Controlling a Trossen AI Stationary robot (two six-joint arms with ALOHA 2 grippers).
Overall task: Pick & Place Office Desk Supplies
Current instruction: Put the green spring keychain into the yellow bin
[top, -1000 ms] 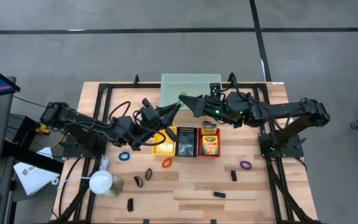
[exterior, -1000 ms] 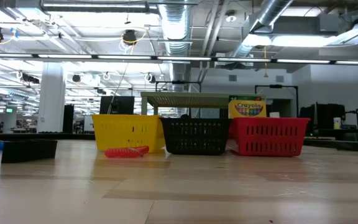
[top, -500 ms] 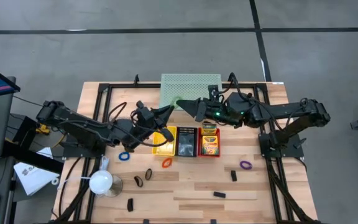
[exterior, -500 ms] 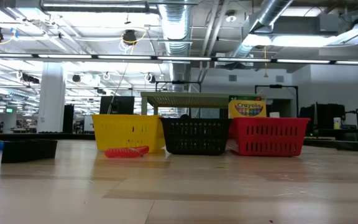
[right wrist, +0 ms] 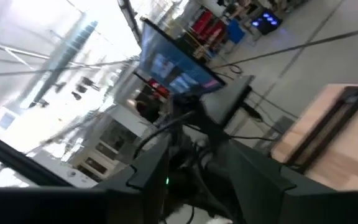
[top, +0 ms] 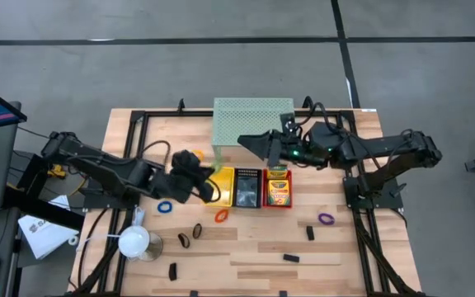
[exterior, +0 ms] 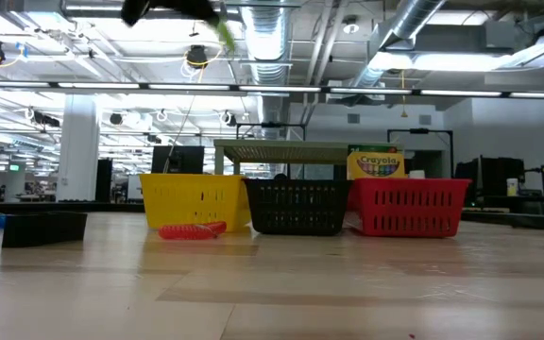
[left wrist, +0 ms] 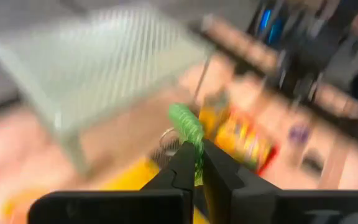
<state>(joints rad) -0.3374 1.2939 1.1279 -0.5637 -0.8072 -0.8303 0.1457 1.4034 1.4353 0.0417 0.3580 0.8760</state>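
- While the left gripper [left wrist: 194, 163] hung just beside the yellow basket [top: 220, 196], its fingers pinched a green ring band [left wrist: 188, 127].
- The right gripper [top: 246, 140] hovered over the mesh shelf [top: 252, 118] at twelve o'clock; its fingers were partly spread.
- Crayon boxes [top: 278, 183] already sat in the red basket [top: 265, 198].
- Blue [top: 164, 207], orange [top: 221, 216] and purple [top: 326, 219] bands and black clips [top: 291, 258] lay loose toward six o'clock, unsorted.
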